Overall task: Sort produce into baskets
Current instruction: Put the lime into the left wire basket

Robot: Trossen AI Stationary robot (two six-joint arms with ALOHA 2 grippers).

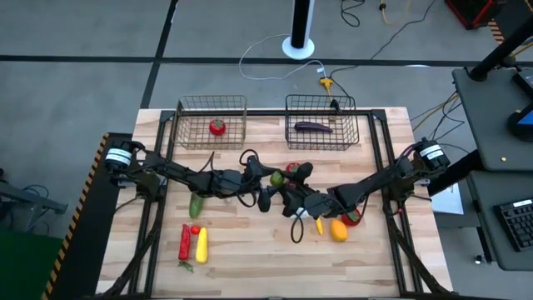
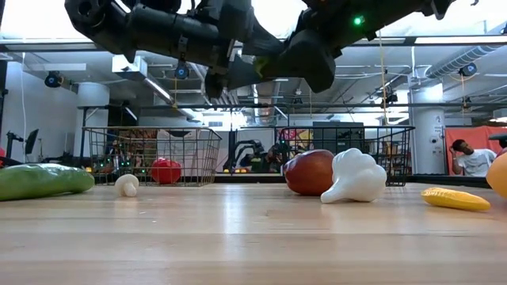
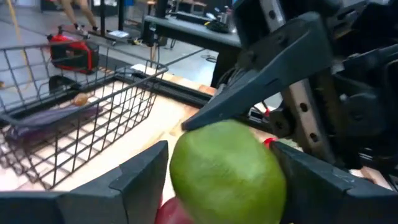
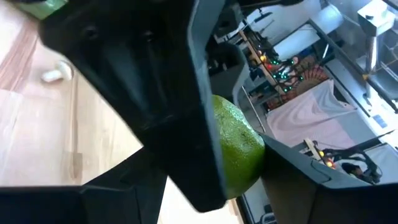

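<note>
**Green fruit between both claws above table centre**

Step in hand: a pass from arm to arm, by my reading. Green fruit (image 1: pixel 276 177) hangs clear of the table (image 1: pixel 250 258) at mid-board, in front of the gap between the two baskets. Left gripper (image 3: pixel 221 155) has a finger pressed on either side of it, standing fairly wide. Right gripper (image 1: pixel 285 185) is letting go of the same fruit from the opposite side. One of its fingers lies against the skin; the other is hidden behind the left claw.

Next move, as judged: the right claw must finish letting go before either arm pulls away, or the fruit is dragged or dropped. Which basket it belongs in cannot be told. Left basket (image 1: pixel 212 98) holds a red tomato (image 1: pixel 216 127); right basket (image 1: pixel 321 97) holds a purple aubergine (image 1: pixel 313 127).

Clearances: both baskets stand at the far edge of the table, with open board before their near walls. A dark-red piece (image 2: pixel 309 172) and a white piece (image 2: pixel 354 176) lie close under the claws. An orange piece (image 1: pixel 338 229) lies under the right arm.
</note>
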